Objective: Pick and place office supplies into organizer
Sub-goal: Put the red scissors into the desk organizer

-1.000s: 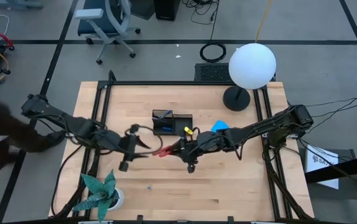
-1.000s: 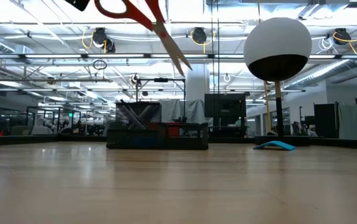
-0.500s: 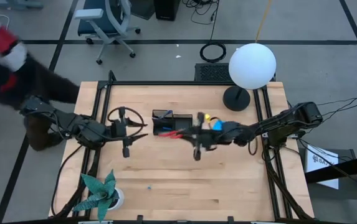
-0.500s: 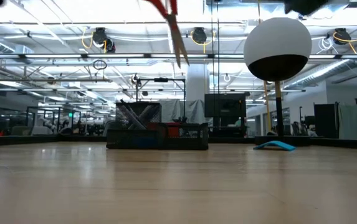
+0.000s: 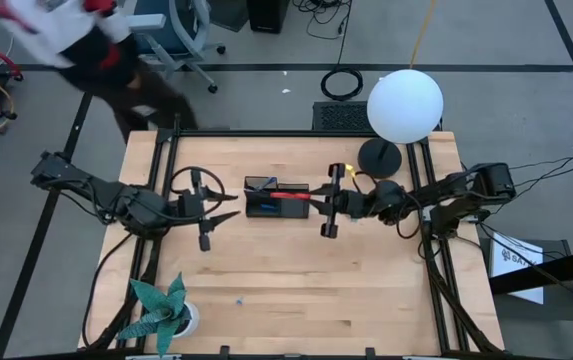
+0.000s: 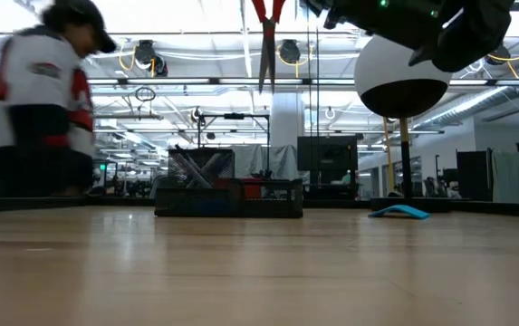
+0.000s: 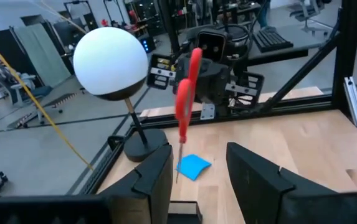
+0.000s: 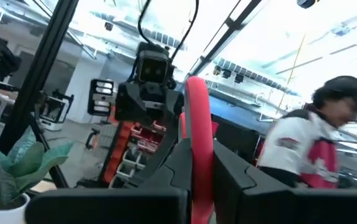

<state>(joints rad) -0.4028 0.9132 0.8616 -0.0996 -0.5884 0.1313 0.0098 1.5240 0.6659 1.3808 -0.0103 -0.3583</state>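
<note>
The red-handled scissors (image 7: 186, 102) hang in the air with their blades pointing down, above the black organizer (image 5: 262, 209). My right gripper (image 5: 315, 200), reaching in from the table's right, is shut on them. My left gripper (image 5: 228, 210) stands open and empty left of the organizer, pointing toward the scissors. The blue notepad (image 7: 194, 167) lies flat on the table right of the organizer, near the lamp's base. Dark pens stand in the organizer's left compartment (image 6: 196, 167). My right gripper pinches a red handle loop of the scissors (image 8: 199, 134) between its two fingers. The fingers come from the table's right, slanting a little upward. The scissors are lifted clear and hang below the hold, blade tips (image 6: 262, 83) down over the organizer.
A lamp with a white globe (image 5: 404, 105) and a round black base (image 5: 379, 158) stands at the far right. A teal paper plant (image 5: 161, 310) sits at the near left corner, and a tiny blue piece (image 5: 238, 298) lies near it. A person (image 5: 86, 40) moves beyond the far left corner.
My right gripper has carried the scissors from mid-table toward the far edge and right, to above the organizer, tipping upward. The scissors have swung from slanting to blades down. My left gripper has drawn back toward the far edge and levelled. A person has walked past the table's left side.
</note>
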